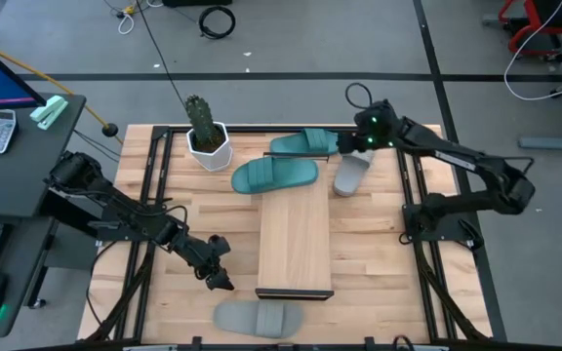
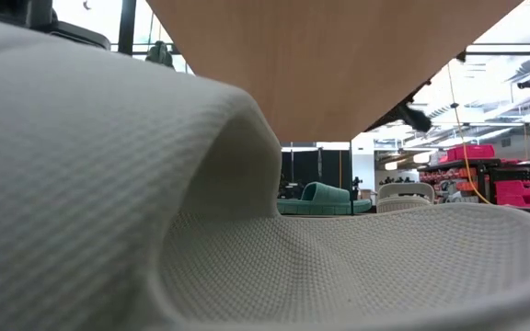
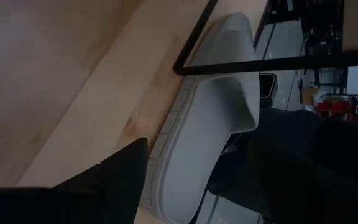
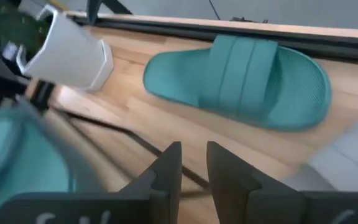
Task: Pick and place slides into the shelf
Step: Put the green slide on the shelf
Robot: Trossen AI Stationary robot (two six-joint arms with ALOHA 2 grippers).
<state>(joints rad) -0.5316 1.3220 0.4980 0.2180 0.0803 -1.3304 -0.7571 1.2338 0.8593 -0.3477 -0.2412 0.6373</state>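
Slatted pale wood forms the tabletop (image 1: 164,312) under the shelf (image 1: 296,239), a long smooth light board with thin dark end frames. Four ribbed foam slides: one teal (image 1: 274,175) (image 1: 303,144) on its far end, one teal just beyond that end, one grey beside it, one grey (image 1: 258,317) at its near end. Right gripper (image 4: 192,163) hovers there, narrowly parted, empty; left gripper (image 1: 220,278) sits beside the shelf, state unclear.

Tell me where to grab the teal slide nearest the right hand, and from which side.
Take the far teal slide by its wide strap, coming down from above: it lies flat, sole down, and the strap arches clear of the footbed. The right hand, slightly open, hovers just short of it.
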